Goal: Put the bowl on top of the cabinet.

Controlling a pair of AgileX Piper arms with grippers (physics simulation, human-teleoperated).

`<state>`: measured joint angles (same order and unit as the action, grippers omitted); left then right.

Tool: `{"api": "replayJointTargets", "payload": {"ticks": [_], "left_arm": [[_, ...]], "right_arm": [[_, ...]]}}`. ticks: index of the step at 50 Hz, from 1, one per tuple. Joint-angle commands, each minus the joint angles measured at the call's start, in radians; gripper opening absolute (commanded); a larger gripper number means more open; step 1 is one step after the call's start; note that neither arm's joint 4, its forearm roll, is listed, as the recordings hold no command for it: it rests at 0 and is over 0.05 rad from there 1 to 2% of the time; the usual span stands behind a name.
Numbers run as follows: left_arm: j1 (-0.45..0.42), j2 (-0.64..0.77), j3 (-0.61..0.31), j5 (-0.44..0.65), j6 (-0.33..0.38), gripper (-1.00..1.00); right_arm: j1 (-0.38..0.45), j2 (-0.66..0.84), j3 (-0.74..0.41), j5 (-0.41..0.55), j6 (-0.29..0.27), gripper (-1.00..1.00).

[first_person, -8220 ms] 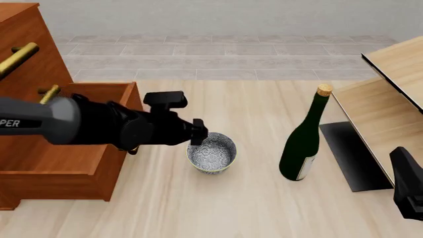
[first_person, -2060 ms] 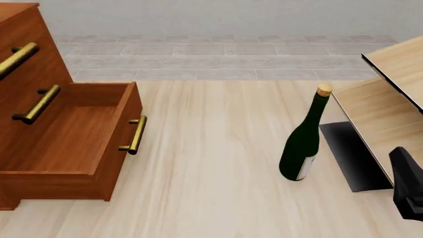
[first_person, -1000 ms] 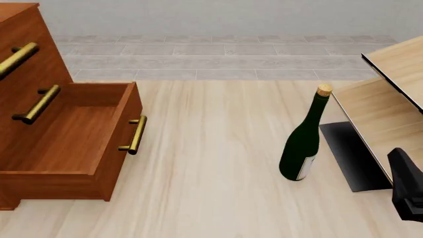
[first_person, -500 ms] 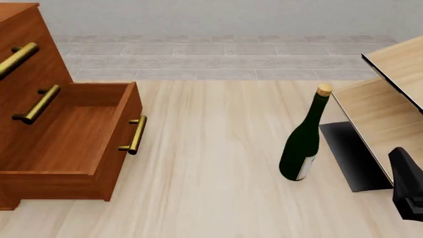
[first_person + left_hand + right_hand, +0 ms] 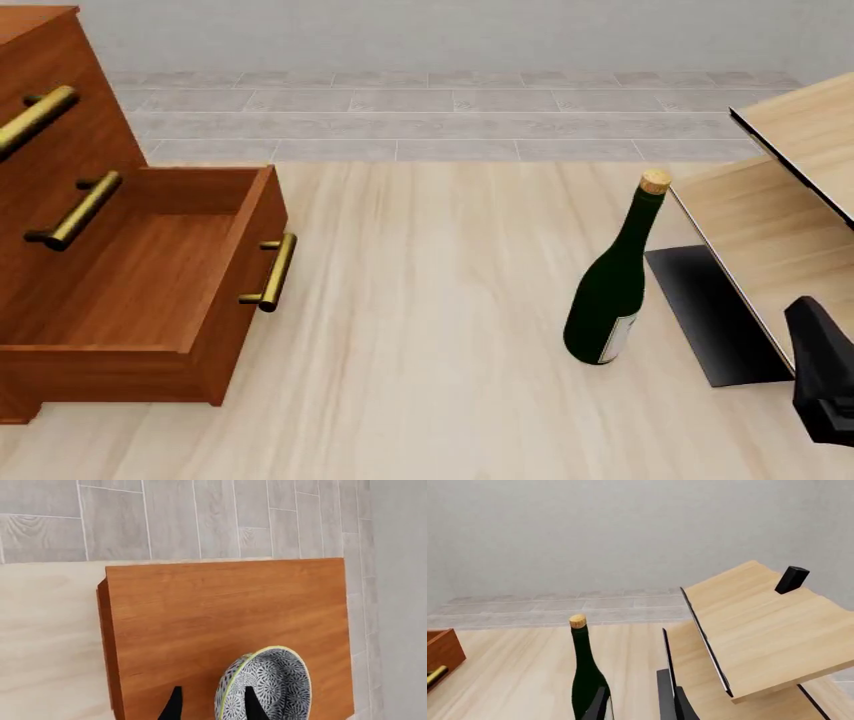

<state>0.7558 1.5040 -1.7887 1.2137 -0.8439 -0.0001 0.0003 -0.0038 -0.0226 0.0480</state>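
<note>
In the left wrist view the speckled grey-white bowl (image 5: 267, 687) is over the flat reddish-brown top of the cabinet (image 5: 220, 605) and seems to rest on it. My left gripper (image 5: 212, 705) is open astride the bowl's rim. One finger is inside the bowl and the other outside, with a gap between it and the wall. The front view shows the cabinet (image 5: 67, 120) at the left with its lowest drawer (image 5: 147, 260) pulled out, but neither the bowl nor the left arm. My right gripper (image 5: 635, 705) is open and holds nothing.
A tall green bottle (image 5: 607, 300) with a cork stands right of centre, and is the bottle (image 5: 587, 680) just ahead of the right gripper. Pale wood furniture with black edging (image 5: 787, 200) fills the right side. Part of the right arm (image 5: 821, 385) sits at the lower right.
Eight seconds ago the left gripper held the bowl on the table beside the open drawer. Both have left the front view. Nothing differs there over the last two seconds.
</note>
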Motion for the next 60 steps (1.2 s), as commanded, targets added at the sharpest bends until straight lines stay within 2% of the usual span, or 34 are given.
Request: {"api": "replayJointTargets", "payload": {"ticks": [1, 20, 22, 23, 24, 26, 27, 31, 33, 36, 40, 46, 60], "left_arm": [[0.015, 0.003, -0.023, 0.006, -0.017, 1.0], [0.014, -0.034, -0.027, 0.006, -0.035, 1.0], [-0.007, -0.043, -0.031, 0.006, -0.045, 1.0], [0.018, -0.05, -0.035, 0.006, -0.029, 1.0], [-0.015, -0.054, -0.027, 0.006, -0.047, 1.0], [-0.002, -0.062, -0.025, 0.006, -0.035, 1.0], [-0.03, -0.067, -0.037, 0.006, -0.054, 1.0], [-0.022, -0.095, -0.028, 0.006, -0.048, 1.0], [-0.019, -0.1, -0.054, 0.006, -0.045, 1.0], [-0.039, -0.132, -0.05, 0.006, -0.072, 1.0], [-0.034, -0.144, -0.058, 0.006, -0.059, 1.0], [-0.065, -0.187, -0.055, 0.006, -0.086, 1.0], [-0.058, -0.232, -0.075, 0.006, -0.064, 1.0]], "right_arm": [[0.0, 0.0, -0.001, 0.0, 0.0, 1.0], [0.001, 0.0, -0.002, -0.002, -0.001, 1.0], [0.002, 0.0, -0.002, -0.002, -0.002, 1.0], [0.002, 0.0, -0.001, -0.002, -0.002, 1.0], [0.003, 0.0, 0.0, -0.002, -0.003, 1.0], [0.005, 0.0, 0.0, -0.003, -0.004, 1.0], [0.005, 0.0, -0.002, -0.002, -0.005, 1.0], [0.004, 0.0, 0.0, -0.004, -0.006, 1.0], [0.004, 0.0, 0.0, -0.004, -0.005, 1.0], [0.005, 0.0, -0.002, -0.003, -0.006, 1.0], [0.007, 0.0, -0.001, -0.003, -0.007, 1.0], [0.008, 0.0, -0.003, -0.003, -0.007, 1.0], [0.004, 0.0, -0.006, -0.003, 0.001, 1.0]]}}
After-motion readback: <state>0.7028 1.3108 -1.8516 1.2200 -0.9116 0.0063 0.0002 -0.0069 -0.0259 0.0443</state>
